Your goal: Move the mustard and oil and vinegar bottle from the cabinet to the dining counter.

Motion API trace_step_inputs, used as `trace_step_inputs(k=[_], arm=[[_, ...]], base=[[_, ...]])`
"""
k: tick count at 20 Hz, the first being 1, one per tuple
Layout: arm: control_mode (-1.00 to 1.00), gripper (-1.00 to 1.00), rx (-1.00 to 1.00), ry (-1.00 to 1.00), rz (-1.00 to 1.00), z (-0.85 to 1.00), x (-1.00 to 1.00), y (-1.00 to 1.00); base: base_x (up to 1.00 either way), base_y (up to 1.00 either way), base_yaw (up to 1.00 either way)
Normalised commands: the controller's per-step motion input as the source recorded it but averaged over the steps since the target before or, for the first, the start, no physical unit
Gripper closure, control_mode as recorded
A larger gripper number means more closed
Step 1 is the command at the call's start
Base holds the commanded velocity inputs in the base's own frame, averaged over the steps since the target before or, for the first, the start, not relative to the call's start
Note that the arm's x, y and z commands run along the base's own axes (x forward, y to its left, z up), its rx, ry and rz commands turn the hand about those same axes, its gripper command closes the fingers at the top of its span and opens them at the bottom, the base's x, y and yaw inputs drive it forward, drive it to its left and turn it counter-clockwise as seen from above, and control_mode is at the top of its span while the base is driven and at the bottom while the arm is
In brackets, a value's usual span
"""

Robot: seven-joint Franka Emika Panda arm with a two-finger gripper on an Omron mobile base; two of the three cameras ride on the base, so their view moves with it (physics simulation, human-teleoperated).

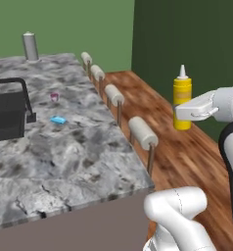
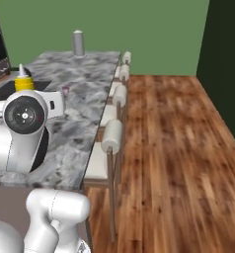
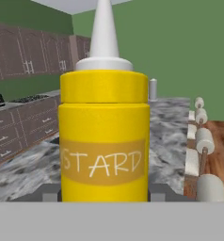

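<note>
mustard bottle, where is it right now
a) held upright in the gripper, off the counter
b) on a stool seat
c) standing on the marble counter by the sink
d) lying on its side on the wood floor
a: the mustard bottle stands upright between the fingers of the gripper, carried in the air beside the dining counter, not resting on it; the hand view shows the bottle upright right at the fingertips.

arm [image 1: 179, 215]: glossy white rounded links | joints: dark | wrist cap [image 2: 24, 115]: black disc, ringed
</note>
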Motion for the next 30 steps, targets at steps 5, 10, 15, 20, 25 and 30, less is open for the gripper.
trace_step_inputs(k=[5,10,15,20,25,30], arm=[[1.00,1.00,0.00,0.00,0.00,0.00,0.00,0.00],[1.00,1.00,0.00,0.00,0.00,0.00,0.00,0.00],[1.00,1.00,0.00,0.00,0.00,0.00,0.00,0.00],[1.00,1.00,0.00,0.00,0.00,0.00,0.00,0.00],[1.00,1.00,0.00,0.00,0.00,0.00,0.00,0.00],[-1.00,1.00,0.04,0.12,0.15,-0.07,0.26,-0.17]], base=[[0.38,-0.25,0.21],[0.03,-0.08,0.07],[0.00,0.00,0.00],[0.00,0.00,0.00],[0.01,-0.01,0.00],[0.03,-0.02,0.01]])
